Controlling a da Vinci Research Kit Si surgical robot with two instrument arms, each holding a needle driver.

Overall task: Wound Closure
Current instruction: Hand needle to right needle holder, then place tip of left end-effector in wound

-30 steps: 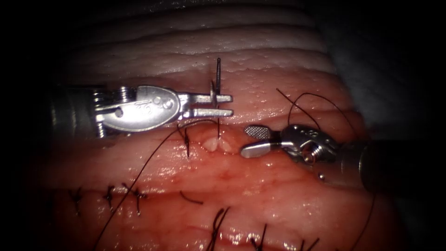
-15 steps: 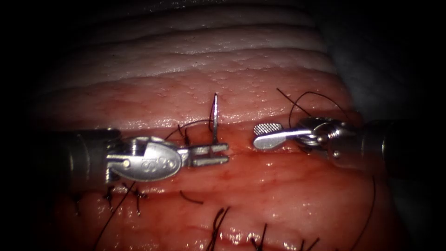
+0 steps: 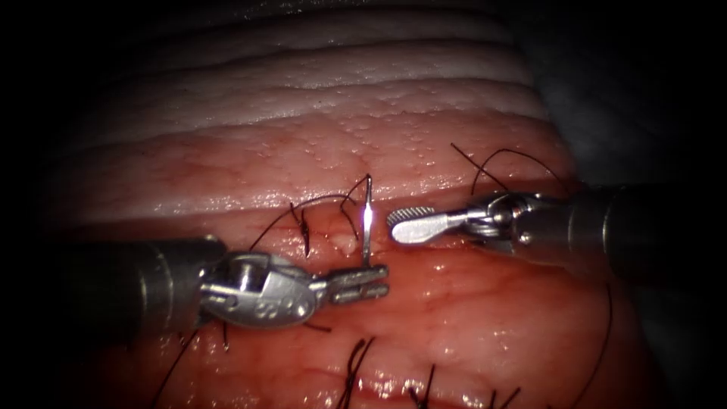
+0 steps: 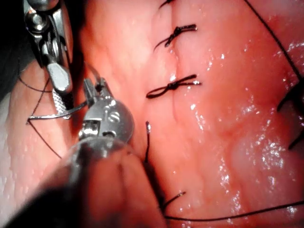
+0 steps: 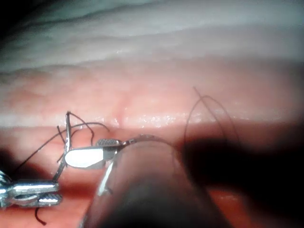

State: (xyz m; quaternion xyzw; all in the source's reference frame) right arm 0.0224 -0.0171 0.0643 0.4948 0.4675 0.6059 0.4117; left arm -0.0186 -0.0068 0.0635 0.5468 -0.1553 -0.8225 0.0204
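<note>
At the left of the endoscope view, the left arm's needle driver [image 3: 371,282] reaches in along the lower edge of the cut, its jaws closed on the curved needle [image 3: 366,227] near one end of its curve. From that grip the needle stands almost upright, its long axis running straight up from the jaws toward the far side of the tissue [image 3: 318,159], with its free end uppermost. The needle looks clear of the tissue rather than seated in it, though the left wrist view does not settle this. Dark thread [image 3: 318,201] leaves the needle's upper end and arcs leftward over a finished stitch [image 3: 304,231] beside the cut, and more knotted stitches [image 4: 172,86] line the closed part of the cut in the left wrist view.

Just right of the needle's lit shaft, the right arm's needle driver [image 3: 411,221] comes in level, jaws parted a little and holding nothing; the ribbed face of one jaw shows. Its tips lie very near the needle's mid-shaft, apart from it, pointing at it crosswise. A loose loop of thread [image 3: 522,155] curls behind the right tool's wrist.
</note>
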